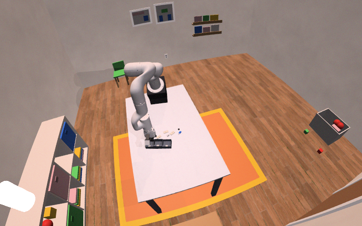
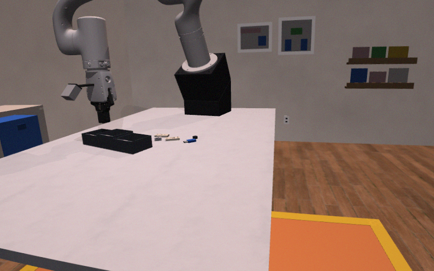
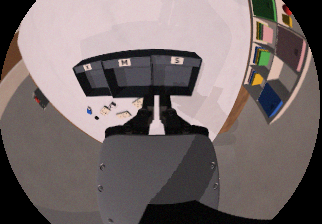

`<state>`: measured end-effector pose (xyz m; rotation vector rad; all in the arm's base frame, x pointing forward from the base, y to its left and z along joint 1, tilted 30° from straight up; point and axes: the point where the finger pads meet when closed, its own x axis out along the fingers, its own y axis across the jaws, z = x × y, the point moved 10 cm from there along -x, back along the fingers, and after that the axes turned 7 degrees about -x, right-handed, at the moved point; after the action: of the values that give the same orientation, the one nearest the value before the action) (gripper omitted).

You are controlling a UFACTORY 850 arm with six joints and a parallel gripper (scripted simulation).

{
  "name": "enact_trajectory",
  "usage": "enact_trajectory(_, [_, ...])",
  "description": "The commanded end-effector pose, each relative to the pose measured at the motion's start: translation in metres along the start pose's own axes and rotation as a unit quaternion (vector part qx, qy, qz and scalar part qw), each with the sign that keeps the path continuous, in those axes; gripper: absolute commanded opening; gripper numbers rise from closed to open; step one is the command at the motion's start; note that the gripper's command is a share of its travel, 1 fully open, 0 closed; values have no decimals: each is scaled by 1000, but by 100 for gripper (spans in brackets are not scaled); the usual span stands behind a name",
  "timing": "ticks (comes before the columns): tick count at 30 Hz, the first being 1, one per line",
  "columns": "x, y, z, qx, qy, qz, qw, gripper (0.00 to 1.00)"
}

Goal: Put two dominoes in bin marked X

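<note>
A black bin with three compartments (image 1: 158,143) lies on the white table; it also shows in the exterior view (image 2: 116,139) and the wrist view (image 3: 140,74). Each compartment has a small label: X, M or S. Two cream dominoes (image 1: 165,131) (image 1: 172,131) lie just behind the bin, and a third (image 1: 157,136) lies against its back edge. Two of them show in the exterior view (image 2: 161,135) (image 2: 172,138). My gripper (image 2: 104,117) (image 3: 156,93) hangs a little above the bin's left end, fingers pointing down. It is slightly open, and I see nothing held in it.
A small blue piece (image 2: 189,140), a small black cube (image 2: 194,136) and a small grey piece (image 2: 158,139) lie by the dominoes. The arm's black base (image 2: 205,84) stands at the table's far end. The table's left edge is close to the bin.
</note>
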<state>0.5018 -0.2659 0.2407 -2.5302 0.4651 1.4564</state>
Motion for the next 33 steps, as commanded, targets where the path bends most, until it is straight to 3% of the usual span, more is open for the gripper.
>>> enact_trajectory(1, [0,-26,-2,0,3,4,1000,7])
enact_trajectory(6, [0,-51,-4,0,3,4,1000,7])
enact_trajectory(15, [0,-55,-4,0,3,4,1000,7])
enact_trajectory(33, [43,-54,-4,0,3,4,1000,7])
